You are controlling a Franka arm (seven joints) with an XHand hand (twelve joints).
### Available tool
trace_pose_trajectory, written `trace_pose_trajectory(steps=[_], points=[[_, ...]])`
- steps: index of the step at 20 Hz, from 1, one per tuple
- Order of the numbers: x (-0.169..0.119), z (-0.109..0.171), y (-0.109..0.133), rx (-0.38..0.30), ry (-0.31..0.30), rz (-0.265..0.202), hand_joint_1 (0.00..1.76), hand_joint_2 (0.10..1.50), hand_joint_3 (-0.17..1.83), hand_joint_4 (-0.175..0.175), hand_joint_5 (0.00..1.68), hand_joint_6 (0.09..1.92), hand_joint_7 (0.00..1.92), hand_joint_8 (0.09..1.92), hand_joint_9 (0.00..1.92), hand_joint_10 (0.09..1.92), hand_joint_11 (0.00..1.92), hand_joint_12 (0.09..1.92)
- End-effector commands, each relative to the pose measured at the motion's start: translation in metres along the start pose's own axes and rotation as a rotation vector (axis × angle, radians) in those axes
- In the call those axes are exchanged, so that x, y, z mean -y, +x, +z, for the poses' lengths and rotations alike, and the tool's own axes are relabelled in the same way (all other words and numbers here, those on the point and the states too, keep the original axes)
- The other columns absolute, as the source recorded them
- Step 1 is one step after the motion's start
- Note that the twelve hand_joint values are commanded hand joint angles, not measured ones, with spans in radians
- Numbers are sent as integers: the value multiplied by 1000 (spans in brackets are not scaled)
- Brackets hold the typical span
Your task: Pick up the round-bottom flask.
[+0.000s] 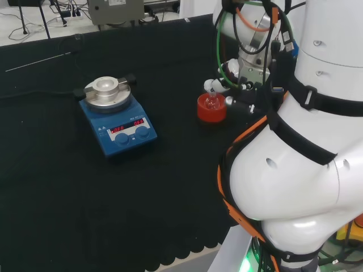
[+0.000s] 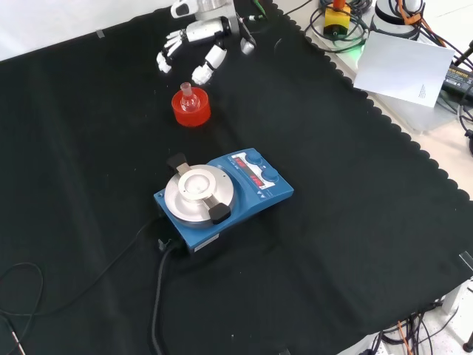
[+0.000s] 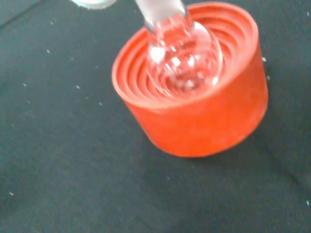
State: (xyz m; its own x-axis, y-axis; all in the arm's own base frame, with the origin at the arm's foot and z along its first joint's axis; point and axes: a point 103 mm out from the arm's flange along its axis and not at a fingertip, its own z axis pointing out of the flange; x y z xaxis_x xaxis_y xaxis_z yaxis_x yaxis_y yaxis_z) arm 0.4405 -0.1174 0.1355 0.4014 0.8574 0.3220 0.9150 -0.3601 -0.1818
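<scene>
A small clear glass round-bottom flask [image 3: 184, 60] sits in a red ribbed ring stand [image 2: 191, 109] on the black cloth [image 2: 332, 222], its neck pointing up. In the front view the black and white robot hand [image 2: 194, 43] hovers just beyond the stand, fingers spread apart and holding nothing. A blue hotplate stirrer with a round metal top [image 2: 222, 196] stands nearer, well apart from the flask.

red ribbed stand [image 3: 194, 111], seemingly clear flask [image 3: 184, 60]
</scene>
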Motion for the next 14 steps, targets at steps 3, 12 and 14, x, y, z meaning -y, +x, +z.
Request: trace_pose_trajectory(steps=[3, 12, 14], points=[[-1, 6, 1, 21, 12, 4, 849, 896, 91, -55, 532, 87, 199, 590, 334, 686, 0, 1159], [0, 12, -1, 22, 8, 1, 863, 889, 101, -55, 540, 87, 200, 589, 336, 684, 0, 1158], [-1, 7, -3, 13, 8, 1, 863, 888, 103, -55, 541, 87, 200, 589, 337, 684, 0, 1158]])
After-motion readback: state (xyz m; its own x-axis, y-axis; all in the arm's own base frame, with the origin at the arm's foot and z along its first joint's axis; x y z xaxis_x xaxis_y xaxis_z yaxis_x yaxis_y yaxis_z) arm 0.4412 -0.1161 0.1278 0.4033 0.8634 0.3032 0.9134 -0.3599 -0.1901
